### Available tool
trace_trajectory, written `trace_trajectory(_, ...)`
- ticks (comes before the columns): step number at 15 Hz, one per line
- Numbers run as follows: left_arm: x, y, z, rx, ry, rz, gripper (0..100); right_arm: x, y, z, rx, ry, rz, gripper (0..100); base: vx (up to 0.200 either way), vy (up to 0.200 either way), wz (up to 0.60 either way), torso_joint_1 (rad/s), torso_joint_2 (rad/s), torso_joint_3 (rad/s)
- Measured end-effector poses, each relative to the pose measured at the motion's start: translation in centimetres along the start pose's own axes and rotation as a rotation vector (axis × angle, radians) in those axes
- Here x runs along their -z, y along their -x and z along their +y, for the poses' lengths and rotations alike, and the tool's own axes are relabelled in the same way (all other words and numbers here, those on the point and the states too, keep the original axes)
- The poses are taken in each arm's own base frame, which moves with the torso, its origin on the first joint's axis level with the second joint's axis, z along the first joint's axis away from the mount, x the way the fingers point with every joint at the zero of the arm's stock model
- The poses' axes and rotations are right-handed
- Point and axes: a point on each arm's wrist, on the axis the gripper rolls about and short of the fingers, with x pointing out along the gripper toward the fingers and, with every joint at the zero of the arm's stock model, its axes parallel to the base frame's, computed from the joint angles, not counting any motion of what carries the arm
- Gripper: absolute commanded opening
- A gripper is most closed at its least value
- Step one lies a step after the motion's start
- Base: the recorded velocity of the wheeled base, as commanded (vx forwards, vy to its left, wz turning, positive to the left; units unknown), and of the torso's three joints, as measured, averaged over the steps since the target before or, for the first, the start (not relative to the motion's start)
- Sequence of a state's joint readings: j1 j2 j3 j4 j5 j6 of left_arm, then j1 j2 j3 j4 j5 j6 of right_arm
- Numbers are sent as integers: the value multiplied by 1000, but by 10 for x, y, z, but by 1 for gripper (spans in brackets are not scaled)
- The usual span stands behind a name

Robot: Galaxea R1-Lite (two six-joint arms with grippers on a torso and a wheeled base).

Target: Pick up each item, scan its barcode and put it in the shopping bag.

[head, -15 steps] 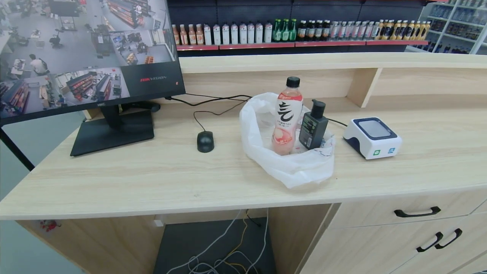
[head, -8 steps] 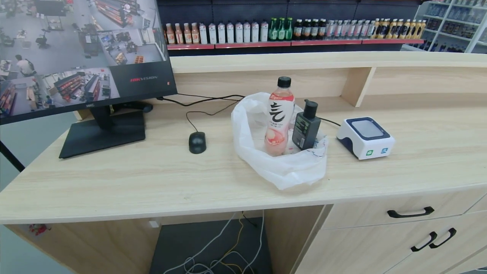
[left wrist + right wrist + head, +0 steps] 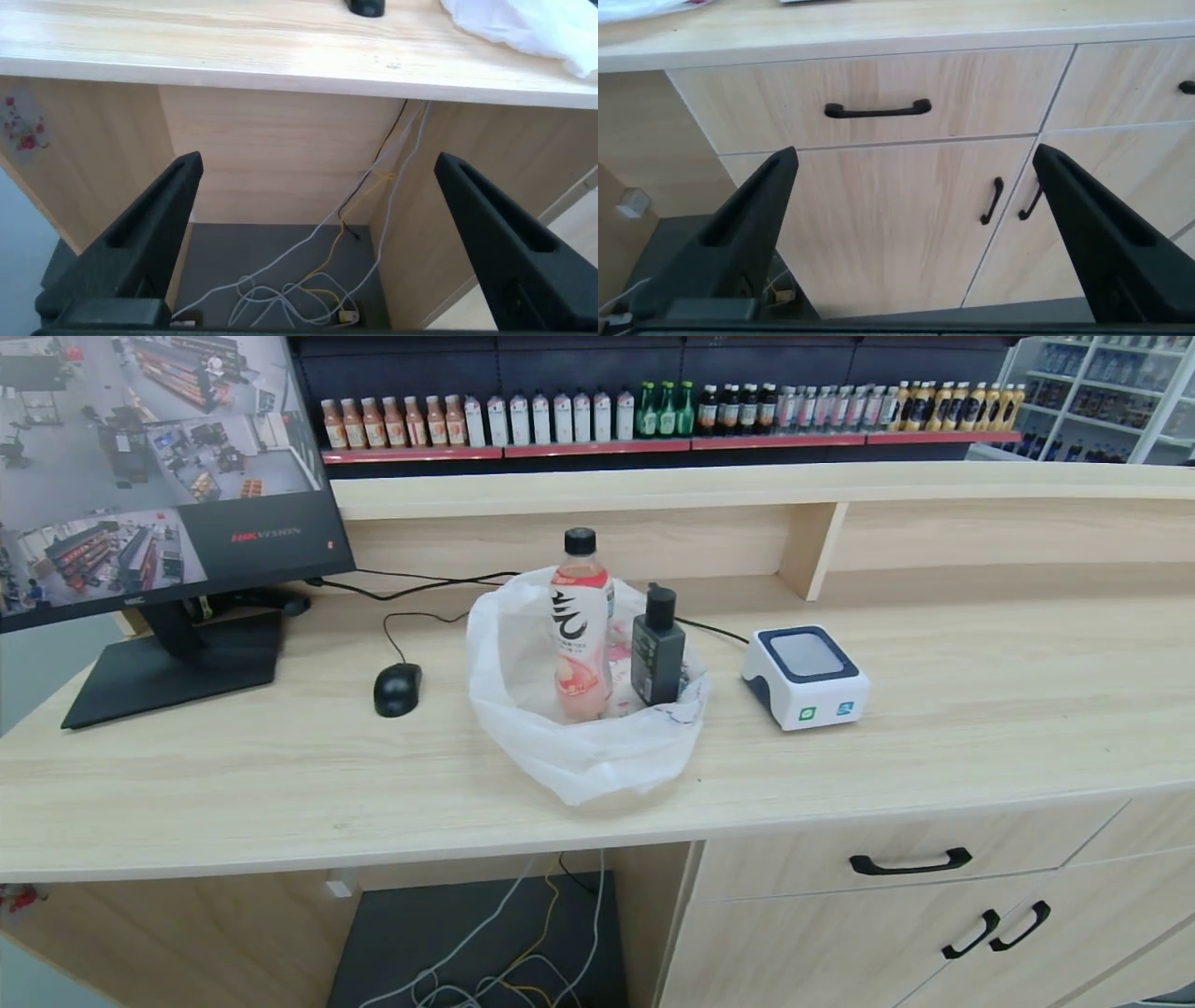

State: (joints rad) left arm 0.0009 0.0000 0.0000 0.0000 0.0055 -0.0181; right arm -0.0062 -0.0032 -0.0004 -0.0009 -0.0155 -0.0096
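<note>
Looks nearly done – pink bottle (image 3: 581, 625) and dark pump bottle (image 3: 657, 649) upright in the shopping bag (image 3: 579, 761) on the worktop (image 3: 280, 784), scanner (image 3: 805, 674) just beside. With left gripper (image 3: 318, 173) and right gripper (image 3: 915, 163) wide open, empty and above worktop height, in front of its edge, could catch that edge or the drawer handle (image 3: 878, 109) on lowering. Could also nudge the soft bag – tipping the tall pink bottle, esp. w/ the bag so near the edge.

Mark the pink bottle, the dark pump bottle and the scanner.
pink bottle (image 3: 581, 630), head view, on its label.
dark pump bottle (image 3: 657, 663), head view, on its body.
scanner (image 3: 805, 655), head view, on its top window.
</note>
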Motion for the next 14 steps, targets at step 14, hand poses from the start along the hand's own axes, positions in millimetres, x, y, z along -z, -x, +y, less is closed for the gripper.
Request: trace_trajectory(14,0,0,0,-1,3,0,100,0,0,0,-1,2,0,100,0,-143,0,2,1,1)
